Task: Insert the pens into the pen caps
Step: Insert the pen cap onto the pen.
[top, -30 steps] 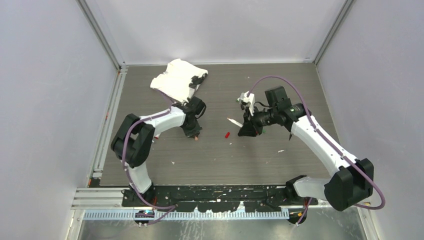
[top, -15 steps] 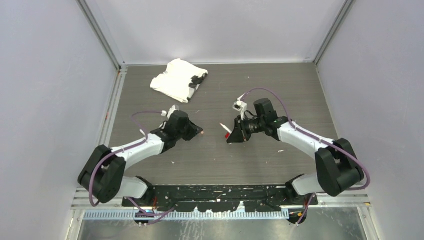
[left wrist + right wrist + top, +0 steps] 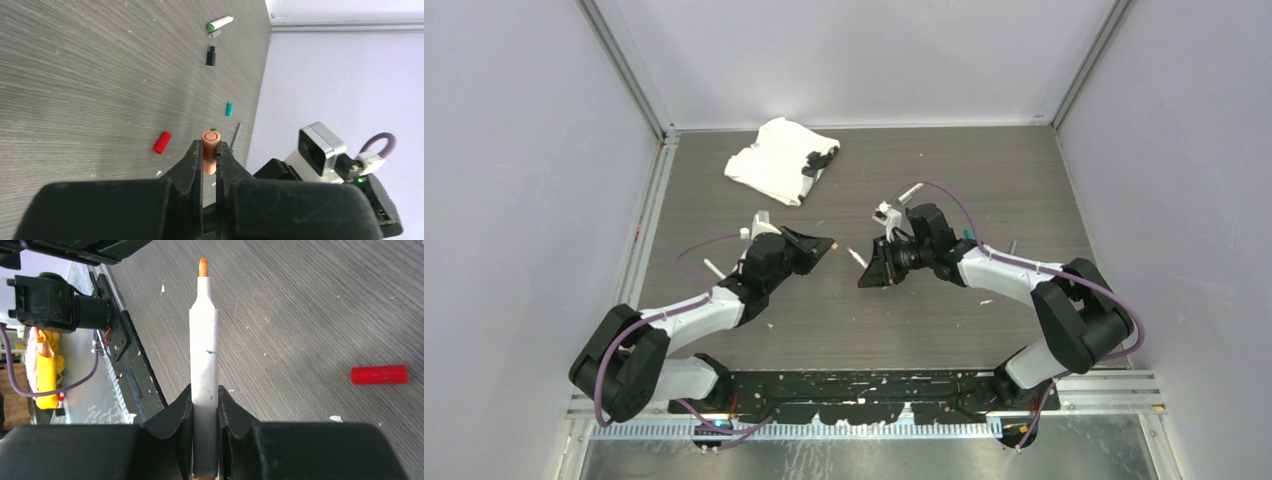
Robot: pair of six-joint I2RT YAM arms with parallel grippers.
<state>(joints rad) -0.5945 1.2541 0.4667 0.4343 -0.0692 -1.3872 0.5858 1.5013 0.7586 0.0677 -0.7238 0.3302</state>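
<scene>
My left gripper (image 3: 827,244) is shut on a salmon pink pen cap (image 3: 210,145) and holds it above the table with its end pointing right. My right gripper (image 3: 871,268) is shut on a white pen (image 3: 204,340) whose orange tip (image 3: 203,267) points left at the cap. In the top view a small gap separates the pen (image 3: 857,257) from the cap (image 3: 835,242). A red cap (image 3: 162,142) lies on the table below them and also shows in the right wrist view (image 3: 379,375). A teal cap (image 3: 229,109), a black cap (image 3: 211,55) and a dark grey pen (image 3: 236,135) lie further right.
A crumpled white cloth (image 3: 776,160) lies at the back left. A white pen with a green cap (image 3: 220,23) lies far off in the left wrist view. Another white pen (image 3: 712,267) lies beside the left arm. Small white flecks dot the grey table (image 3: 924,320).
Both arms have swung inward. The left gripper brought the salmon cap to the right and the right gripper brought the pen to the left, so they now face each other closely.
</scene>
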